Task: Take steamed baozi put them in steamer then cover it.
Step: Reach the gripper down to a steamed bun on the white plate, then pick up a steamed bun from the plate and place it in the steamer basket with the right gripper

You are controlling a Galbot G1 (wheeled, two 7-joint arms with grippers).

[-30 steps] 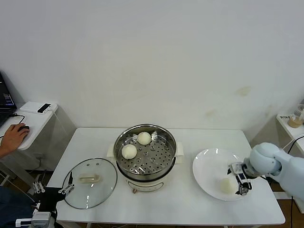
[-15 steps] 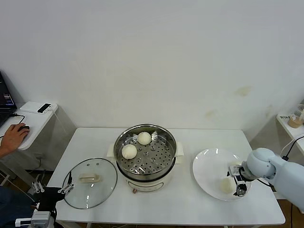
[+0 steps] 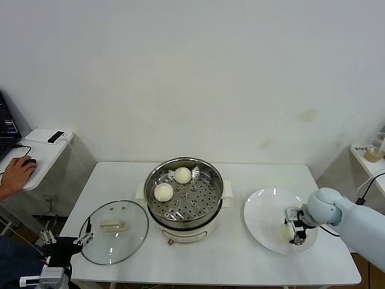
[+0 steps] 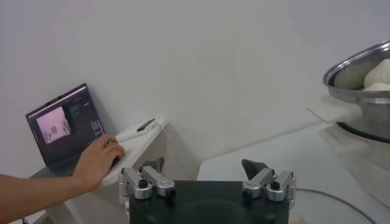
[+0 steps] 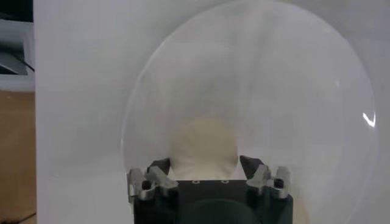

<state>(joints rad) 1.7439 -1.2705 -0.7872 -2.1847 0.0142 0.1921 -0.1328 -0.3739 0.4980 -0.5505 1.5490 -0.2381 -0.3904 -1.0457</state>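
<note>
**Right gripper at bun on plate**

Lying on white plate (image 3: 264, 214), right of steamer (image 3: 184, 195): two steamed baozi (image 5: 203, 146). Straddling one with fingers (image 5: 159, 165) spread, not yet pinching: right gripper (image 3: 294, 227). Sitting inside steamer: two buns (image 3: 163, 192). Resting on tabletop (image 3: 234, 259), left: cover (image 3: 114, 232). Idling off the tabletop's left corner, fingers spread: left gripper (image 4: 207, 178).

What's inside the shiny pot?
Two baozi sit on the holey tray inside the steamer, toward its left and back. The rest of the tray is bare. What lies under the tray cannot be seen. The cover is off, on the table.
</note>
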